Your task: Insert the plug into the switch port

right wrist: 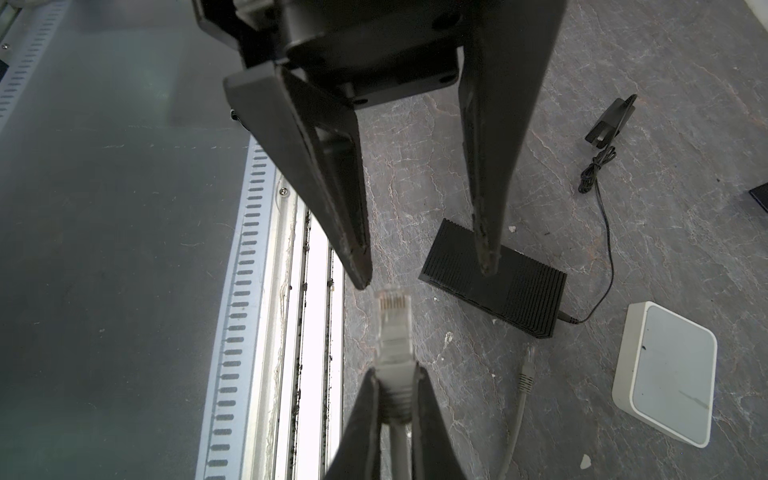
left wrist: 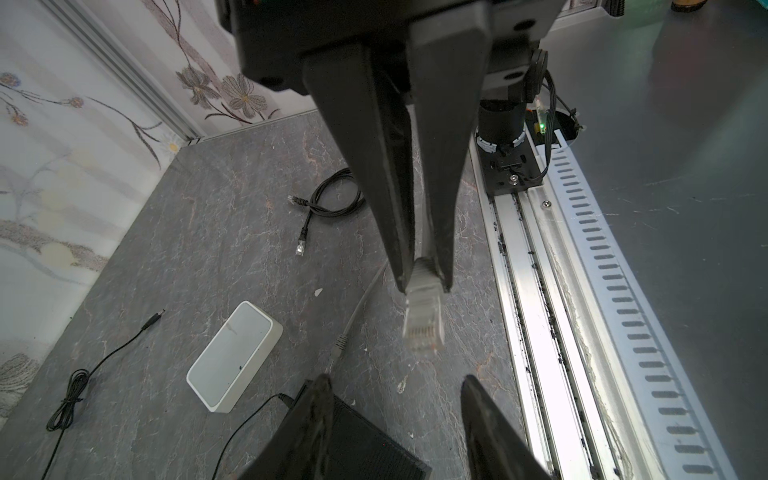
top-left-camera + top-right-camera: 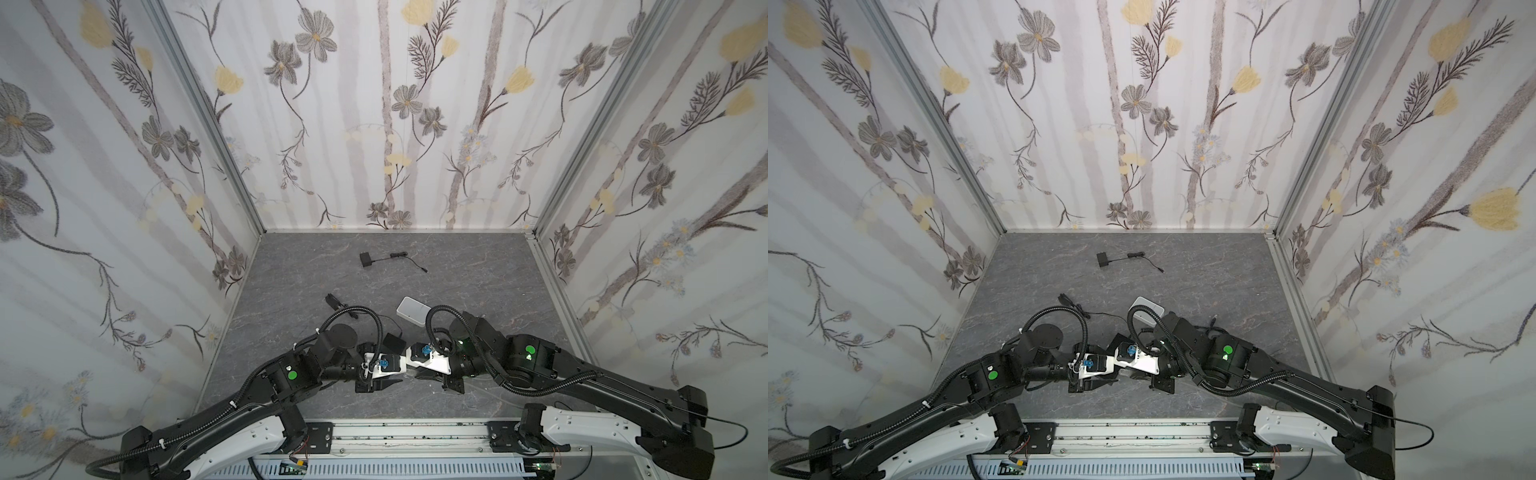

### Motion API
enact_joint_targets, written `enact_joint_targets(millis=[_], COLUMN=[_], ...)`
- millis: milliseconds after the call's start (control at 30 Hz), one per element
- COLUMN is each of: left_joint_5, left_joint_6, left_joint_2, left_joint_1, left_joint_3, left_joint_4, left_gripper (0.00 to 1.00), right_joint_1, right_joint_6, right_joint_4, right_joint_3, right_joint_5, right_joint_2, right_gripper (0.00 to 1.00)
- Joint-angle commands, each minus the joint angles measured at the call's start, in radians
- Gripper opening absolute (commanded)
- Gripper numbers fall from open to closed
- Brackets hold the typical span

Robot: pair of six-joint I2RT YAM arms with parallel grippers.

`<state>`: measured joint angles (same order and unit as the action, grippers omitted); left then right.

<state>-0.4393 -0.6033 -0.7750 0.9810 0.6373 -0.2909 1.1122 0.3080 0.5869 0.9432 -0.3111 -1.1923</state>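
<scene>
My right gripper [image 1: 395,374] is shut on the grey boot of the plug [image 1: 392,322], a clear-tipped network connector on a grey cable. The plug [image 2: 423,320] points at my left gripper [image 2: 395,382], which stands open with nothing between its fingers. The plug's tip stops just short of that gap. In a top view the two grippers meet near the table's front, left gripper [image 3: 386,381] facing right gripper [image 3: 424,374]. The flat white box [image 3: 413,311] [image 2: 232,357] [image 1: 669,374] lies on the table behind them. Only plain side faces of it show, so the switch port is hidden.
A ribbed black box [image 1: 528,291] [image 2: 365,440] with a thin black lead lies close under the grippers. The grey cable's other end [image 2: 338,345] rests beside it. A coiled black network cable [image 2: 328,199], a black power adapter [image 3: 366,260] and the front metal rail [image 2: 536,291] are nearby.
</scene>
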Motion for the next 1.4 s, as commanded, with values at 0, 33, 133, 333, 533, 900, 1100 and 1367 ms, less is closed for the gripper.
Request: enact_joint_targets(millis=[0, 33, 133, 333, 533, 900, 1100, 1367], left_joint_5=[-0.006, -0.009, -0.012, -0.009, -0.013, -0.048, -0.047, -0.069], left_joint_6=[0.004, 0.007, 0.013, 0.029, 0.064, 0.119, 0.126, 0.142], left_joint_2=[0.002, -0.001, -0.009, -0.003, 0.037, 0.139, 0.12, 0.059], left_joint_1=[0.002, 0.005, 0.005, 0.007, 0.009, 0.007, 0.007, 0.007], left_joint_3=[0.004, 0.007, 0.014, 0.013, -0.019, -0.056, -0.046, -0.018], left_joint_4=[0.029, 0.03, 0.031, 0.063, 0.153, 0.197, 0.207, 0.231], left_gripper=[0.47, 0.47, 0.47, 0.48, 0.5, 0.47, 0.47, 0.48], right_joint_1=[0.001, 0.001, 0.001, 0.001, -0.012, -0.058, -0.057, -0.05], right_joint_6=[-0.018, -0.021, -0.03, -0.039, -0.068, -0.072, -0.067, -0.067], right_joint_4=[-0.015, -0.019, -0.028, -0.04, -0.087, -0.171, -0.174, -0.182], right_joint_3=[0.015, 0.018, 0.029, 0.039, 0.019, -0.078, -0.074, -0.057], right_joint_5=[0.018, 0.024, 0.032, 0.038, 0.024, -0.069, -0.101, -0.096], right_joint_2=[-0.018, -0.024, -0.037, -0.046, -0.03, 0.125, 0.125, 0.101], right_gripper=[0.0, 0.0, 0.0, 0.0, 0.0, 0.0, 0.0, 0.0])
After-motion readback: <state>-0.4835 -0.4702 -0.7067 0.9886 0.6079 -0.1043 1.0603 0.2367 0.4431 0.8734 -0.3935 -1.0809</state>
